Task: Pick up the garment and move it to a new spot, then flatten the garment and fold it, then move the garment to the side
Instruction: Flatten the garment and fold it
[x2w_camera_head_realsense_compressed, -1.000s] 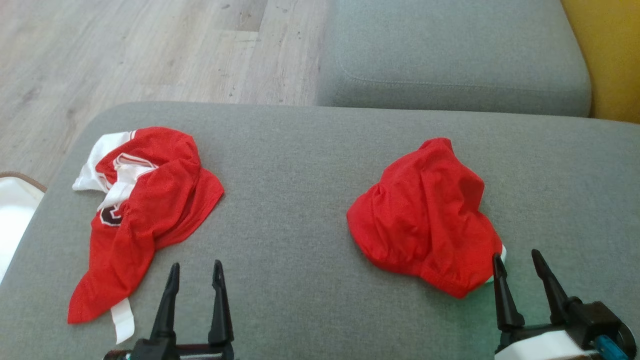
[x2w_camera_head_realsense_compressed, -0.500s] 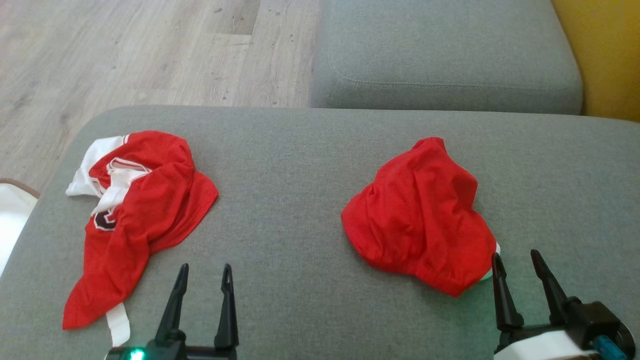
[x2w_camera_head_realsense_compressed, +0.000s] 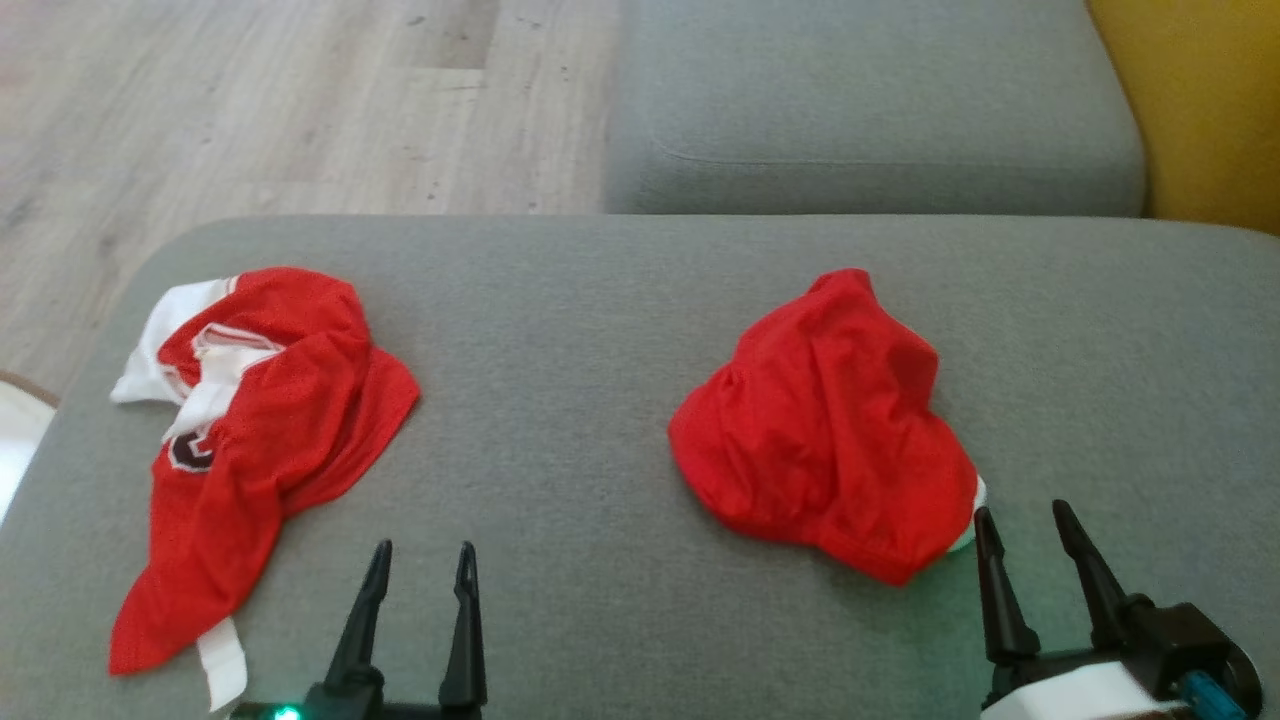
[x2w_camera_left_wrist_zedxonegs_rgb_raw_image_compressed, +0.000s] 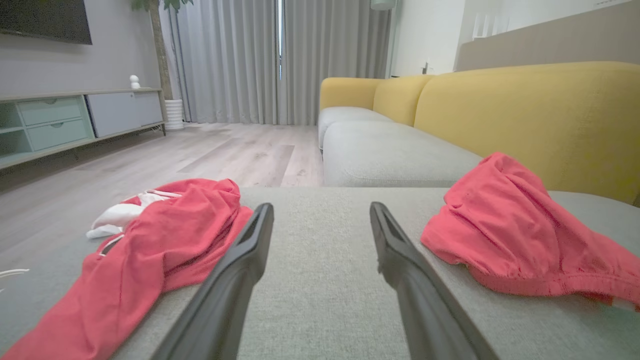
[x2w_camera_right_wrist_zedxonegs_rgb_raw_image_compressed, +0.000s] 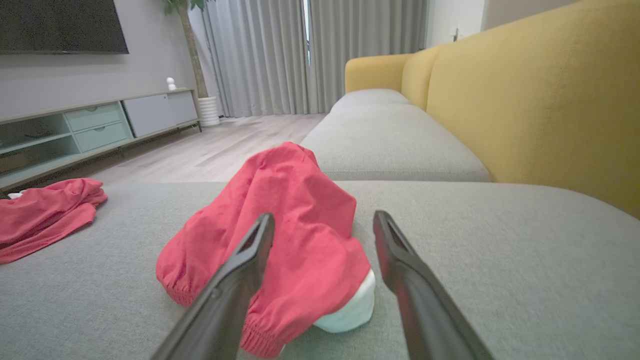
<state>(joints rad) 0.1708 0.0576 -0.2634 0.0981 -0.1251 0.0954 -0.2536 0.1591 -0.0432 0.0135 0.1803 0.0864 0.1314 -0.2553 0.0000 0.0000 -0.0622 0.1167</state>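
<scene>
Red garment (x2w_camera_head_realsense_compressed: 825, 420) lies crumpled on the grey cushion (x2w_camera_head_realsense_compressed: 560, 380), left gripper (x2w_camera_head_realsense_compressed: 424, 548) and right gripper (x2w_camera_head_realsense_compressed: 1020, 510) both spread wide, holding nothing

Soft daylight is coming through the curtains (x2w_camera_left_wrist_zedxonegs_rgb_raw_image_compressed: 235, 60), casting only faint shadows beneath the red garment (x2w_camera_head_realsense_compressed: 825, 425). The head view is looking slightly soft, and the wrist views are stretching at their edges.
</scene>
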